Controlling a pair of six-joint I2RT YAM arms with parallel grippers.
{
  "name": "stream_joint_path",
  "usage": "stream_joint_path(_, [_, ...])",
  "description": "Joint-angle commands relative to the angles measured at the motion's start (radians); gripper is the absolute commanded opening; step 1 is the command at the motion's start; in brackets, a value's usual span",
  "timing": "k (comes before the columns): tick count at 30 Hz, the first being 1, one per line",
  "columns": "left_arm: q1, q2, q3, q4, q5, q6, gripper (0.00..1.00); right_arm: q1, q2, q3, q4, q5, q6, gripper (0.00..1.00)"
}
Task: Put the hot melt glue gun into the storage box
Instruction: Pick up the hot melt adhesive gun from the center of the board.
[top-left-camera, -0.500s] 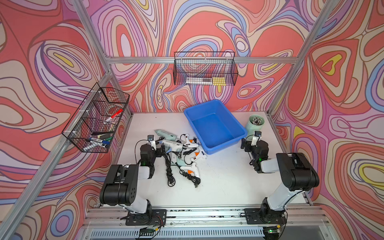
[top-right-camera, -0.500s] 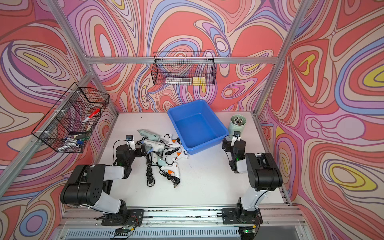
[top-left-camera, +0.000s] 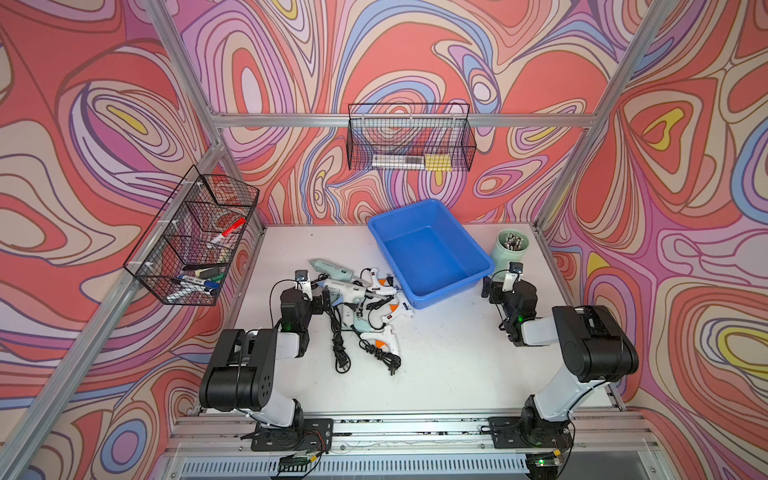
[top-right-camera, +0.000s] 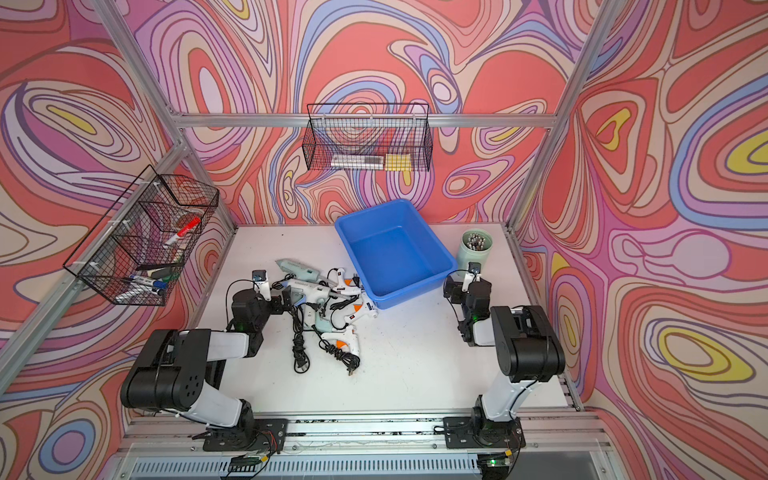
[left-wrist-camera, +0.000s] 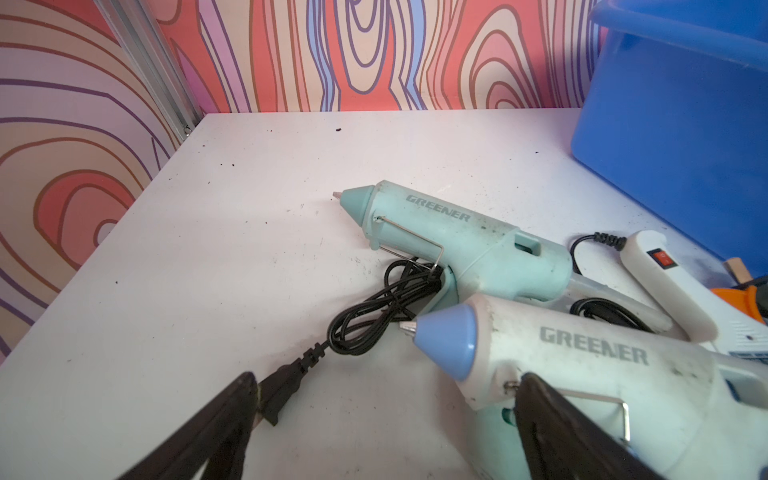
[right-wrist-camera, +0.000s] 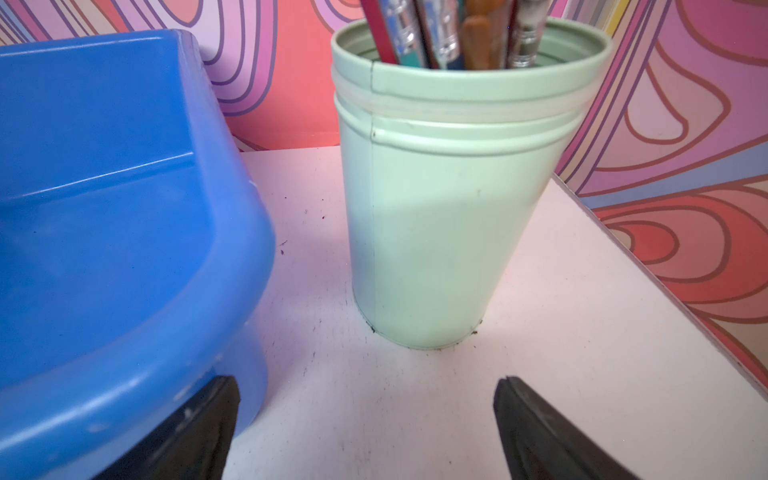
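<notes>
My left claw (left-wrist-camera: 386, 382) is wide open, empty, right at the blue-tipped glue gun (left-wrist-camera: 582, 365), which lies in the pile (top-left-camera: 365, 307) on the worktop (left-wrist-camera: 208, 249). Right claw (right-wrist-camera: 368, 386) wide open too, empty, by the storage box (right-wrist-camera: 124, 208) corner; box sits just beyond the pile.

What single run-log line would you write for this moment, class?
left gripper: open, by blue-nosed glue gun | right gripper: open, empty, beside storage box | storage box: empty | glue guns: on table

No visible chg vs earlier pics: left arm (top-left-camera: 291, 311), right arm (top-left-camera: 519, 301), glue guns (top-left-camera: 347, 287) unmoved.
</notes>
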Motion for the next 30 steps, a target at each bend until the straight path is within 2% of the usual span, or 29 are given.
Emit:
stream_joint_path(1, [0.003,-0.009,-0.01,-0.01,-0.004,0.007,0.99,0.006,-0.017,-0.006,0.016,-0.012,0.007,0.98])
stream_joint_path(8, [0.002,-0.01,-0.011,-0.008,-0.002,0.009,0.99,0.006,-0.019,-0.012,0.026,-0.012,0.007,0.98])
stream_joint_path(12, [0.003,-0.016,-0.018,0.0,0.005,0.011,0.99,0.006,-0.029,-0.053,0.099,0.011,0.012,0.98])
stream_joint_path(15, [0.003,-0.058,-0.04,0.011,-0.005,0.007,0.99,0.006,-0.076,-0.074,0.097,0.026,0.018,0.98])
stream_joint_path(23, [0.003,-0.264,-0.021,-0.212,-0.014,-0.016,0.99,0.006,-0.278,-0.031,-0.203,0.098,0.074,0.98])
stream_joint_path(28, [0.002,-0.372,0.067,-0.48,0.02,-0.142,0.99,0.006,-0.391,0.067,-0.534,0.135,0.154,0.98])
stream_joint_path(30, [0.003,-0.399,0.098,-0.56,0.039,-0.195,0.99,0.006,-0.43,0.084,-0.613,0.15,0.179,0.98])
